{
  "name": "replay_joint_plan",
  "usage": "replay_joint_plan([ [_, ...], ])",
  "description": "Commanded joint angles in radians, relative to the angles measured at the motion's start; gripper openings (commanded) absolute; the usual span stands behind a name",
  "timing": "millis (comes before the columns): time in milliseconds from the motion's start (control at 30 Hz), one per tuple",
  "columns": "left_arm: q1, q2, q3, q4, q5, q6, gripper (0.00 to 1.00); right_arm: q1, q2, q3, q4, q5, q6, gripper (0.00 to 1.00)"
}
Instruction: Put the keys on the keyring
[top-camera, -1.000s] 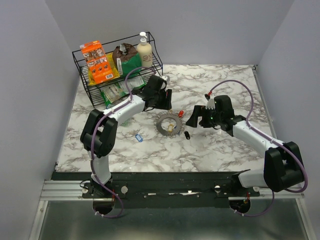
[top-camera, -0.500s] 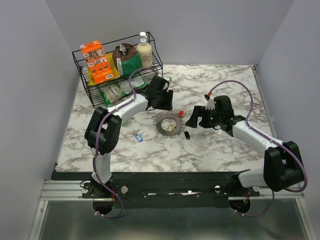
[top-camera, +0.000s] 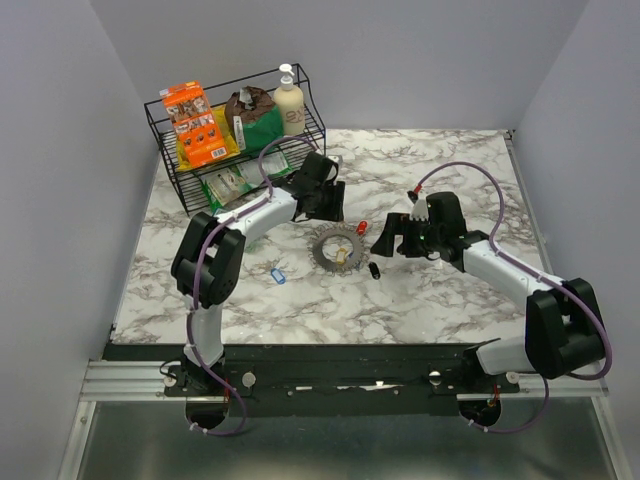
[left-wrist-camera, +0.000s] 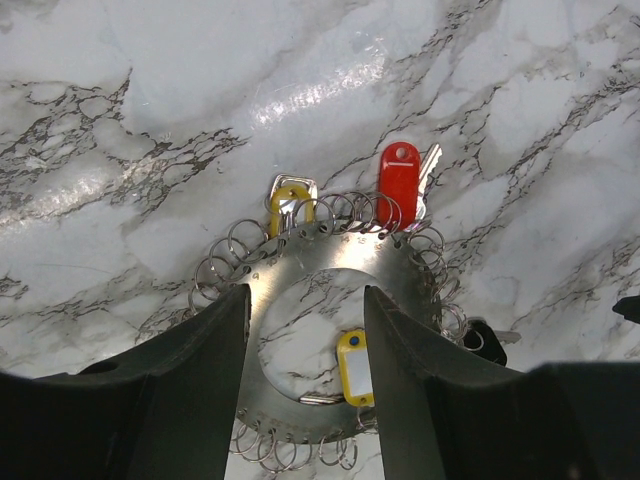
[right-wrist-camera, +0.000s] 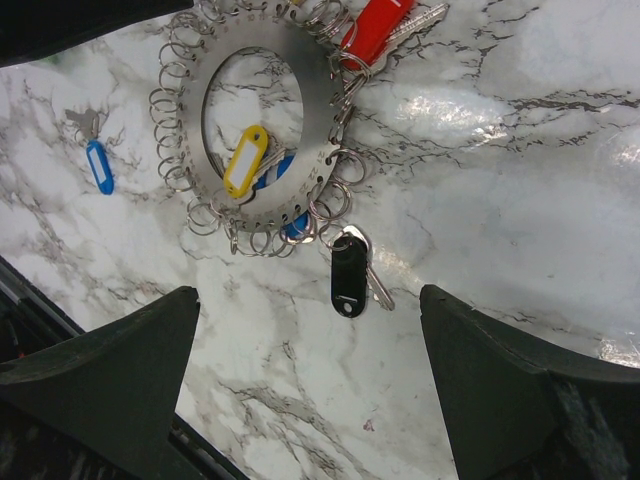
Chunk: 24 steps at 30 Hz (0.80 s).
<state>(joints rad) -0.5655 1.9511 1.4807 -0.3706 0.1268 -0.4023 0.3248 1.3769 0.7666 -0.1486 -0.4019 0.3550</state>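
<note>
The keyring is a flat silver disc with a big hole, edged with many small split rings, lying mid-table. In the left wrist view a yellow key and a red key lie at its far rim, and a yellow tag sits in its hole. A black key lies at its near rim. A blue key lies loose to the left. My left gripper is open and empty, hovering over the ring. My right gripper is wide open and empty, right of the ring.
A black wire basket with an orange box, a bottle and packets stands at the back left, close behind my left arm. Grey walls close in the left, back and right sides. The table's front edge runs along the arm bases.
My left arm has shifted slightly, its gripper edging toward the keyring. The right arm and the keys have barely moved.
</note>
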Motion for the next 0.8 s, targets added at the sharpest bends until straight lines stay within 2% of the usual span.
replay_joint_plan([
  [0,-0.007,0.034,0.043,-0.024,0.008,-0.004,0.57,-0.009,0.01,-0.021,0.027,-0.018,0.001,1.0],
  [400,-0.007,0.092,0.084,-0.037,-0.015,0.013,0.49,-0.01,0.013,-0.027,0.026,-0.009,0.001,1.0],
  [567,-0.007,0.117,0.092,-0.033,-0.01,0.019,0.42,-0.009,0.019,-0.027,0.026,-0.012,0.002,1.0],
  [767,-0.007,0.143,0.102,-0.027,-0.018,0.025,0.4,-0.009,0.016,-0.027,0.024,-0.012,0.004,1.0],
])
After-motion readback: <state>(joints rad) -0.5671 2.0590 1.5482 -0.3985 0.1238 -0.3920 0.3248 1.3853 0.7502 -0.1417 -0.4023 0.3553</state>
